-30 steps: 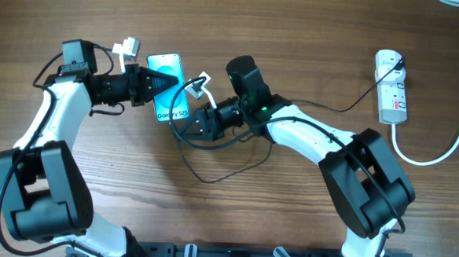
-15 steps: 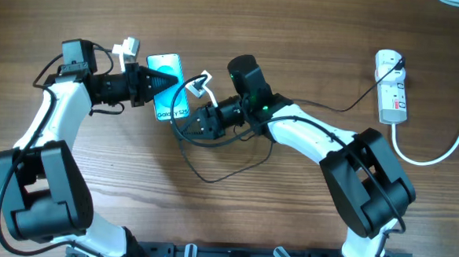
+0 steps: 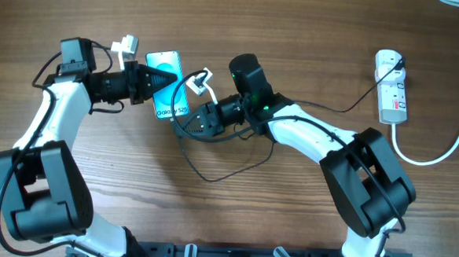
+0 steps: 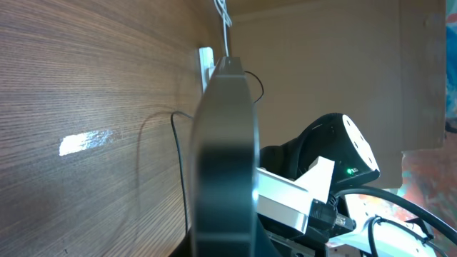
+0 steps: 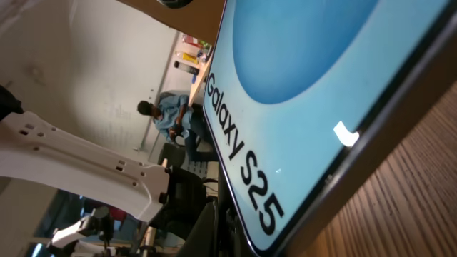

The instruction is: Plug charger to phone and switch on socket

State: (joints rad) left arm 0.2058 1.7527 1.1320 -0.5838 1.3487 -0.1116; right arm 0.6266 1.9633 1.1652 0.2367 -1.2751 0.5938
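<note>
The phone (image 3: 167, 84), light-blue screen reading "Galaxy S25", is held tilted above the table by my left gripper (image 3: 163, 80), which is shut on its side. In the left wrist view the phone (image 4: 225, 157) stands edge-on between the fingers of the left gripper (image 4: 225, 246). My right gripper (image 3: 192, 122) is shut on the charger end, right at the phone's bottom edge; the connector itself is hidden. The right wrist view shows the screen (image 5: 307, 93) filling the right part of the frame. The black charger cable (image 3: 211, 173) loops back towards the socket (image 3: 392, 90) at far right.
A thick white cord (image 3: 441, 151) curves from the socket along the right table edge. A white clip (image 3: 126, 47) sits on the left wrist. The socket also shows far off in the left wrist view (image 4: 206, 61).
The phone and both grippers have shifted slightly up the picture together. The right gripper stays at the phone's bottom edge.
</note>
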